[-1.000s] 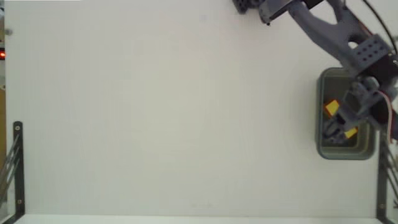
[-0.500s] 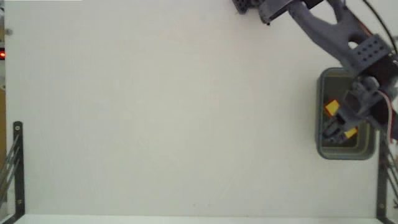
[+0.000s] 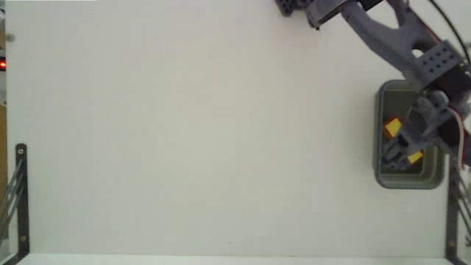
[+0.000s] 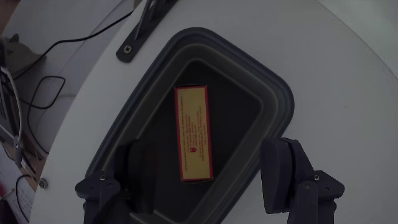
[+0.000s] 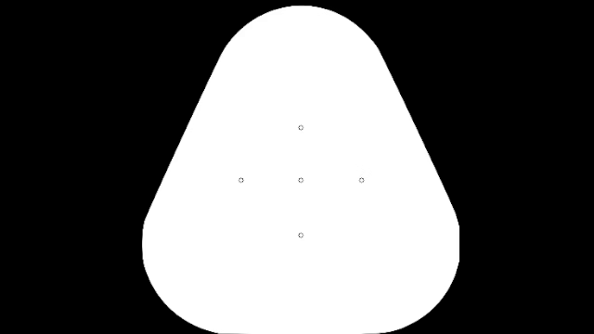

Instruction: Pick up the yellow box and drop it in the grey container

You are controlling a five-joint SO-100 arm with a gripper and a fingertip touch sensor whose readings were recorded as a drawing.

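The yellow box [image 4: 193,134], with its red edge, lies flat on the bottom of the grey container [image 4: 275,93] in the wrist view. My gripper [image 4: 208,160] hangs over the tub, open, a dark finger on each side of the box and not touching it. In the fixed view the grey container [image 3: 383,177] stands at the table's right edge. The arm covers the middle of the yellow box [image 3: 392,127] there, so only its two ends show. My gripper [image 3: 401,153] sits above the tub's inside.
Black metal brackets stand at the table's left edge [image 3: 20,199] and right edge [image 3: 450,221]; one bracket [image 4: 140,28] is just beyond the tub. The arm's base [image 3: 294,7] is at the top edge. Cables [image 4: 56,81] lie off the table.
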